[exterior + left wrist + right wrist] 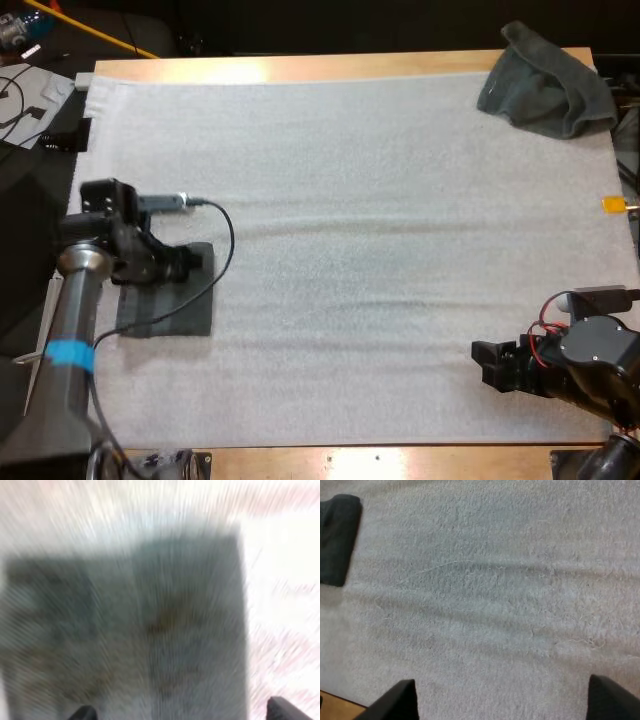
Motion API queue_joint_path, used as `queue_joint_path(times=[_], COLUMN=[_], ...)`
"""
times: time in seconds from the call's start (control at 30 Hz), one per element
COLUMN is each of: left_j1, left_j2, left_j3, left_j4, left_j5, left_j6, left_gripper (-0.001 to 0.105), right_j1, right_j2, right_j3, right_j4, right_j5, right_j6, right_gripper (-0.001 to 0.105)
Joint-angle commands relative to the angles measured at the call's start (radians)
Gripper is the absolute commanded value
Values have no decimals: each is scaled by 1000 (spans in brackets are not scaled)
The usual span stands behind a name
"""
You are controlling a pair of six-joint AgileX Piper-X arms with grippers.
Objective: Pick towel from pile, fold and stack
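The flat, folded dark grey-green towel lay near the left edge of the white terry cloth mat, directly under the left gripper, which hung over the towel's far right corner. The left wrist view, smeared by motion, showed what the high view could not: the two black fingertips stood spread wide apart over the towel's surface, pinching nothing, and the cloth reached past one tip while the other sat just off its edge over the mat.

A second dark grey-green towel, crumpled into a loose heap, sat at the far right corner of the mat, well apart from both arms.

The right gripper hovered at the near right over bare mat. Its wrist view showed its fingertips apart with rippled terry cloth between them, a sliver of the wooden table beside one tip, and a dark round-edged shape farther off that could not be identified.
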Motion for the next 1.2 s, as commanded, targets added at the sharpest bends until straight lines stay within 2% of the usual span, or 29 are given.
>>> queue_joint_path(times=[0.0,0.27,0.33,0.53,0.7,0.93,1.07,1.1,1.17], left_j1=[3,2,-2,-28,-60,-110,-138,-147,-135], left_j2=[-96,-290,-288,-410,-487,-546,-564,-573,-565], left_j3=[-51,-62,-61,-57,-56,-54,-55,-54,-54], left_j4=[15,26,27,52,77,107,121,128,119], left_j5=[21,93,87,120,132,137,133,132,126], left_j6=[-11,-31,-27,-38,-45,-48,-46,-46,-43], left_gripper=[63,63,63,63,64,64,64,63,63], right_j1=[2,-1,0,0,-23,-173,-301,-370,-340], right_j2=[-3,3,-1,47,130,222,243,249,244], right_j3=[-7,-6,-6,-12,-14,-12,-10,-10,-6], right_j4=[-3,-27,-23,-89,-169,-230,-231,-224,-231], right_j5=[-10,-6,14,99,115,70,38,18,41], right_j6=[-1,-25,-29,-136,-192,-275,-322,-344,-323], right_gripper=[66,67,67,67,67,67,67,67,66])
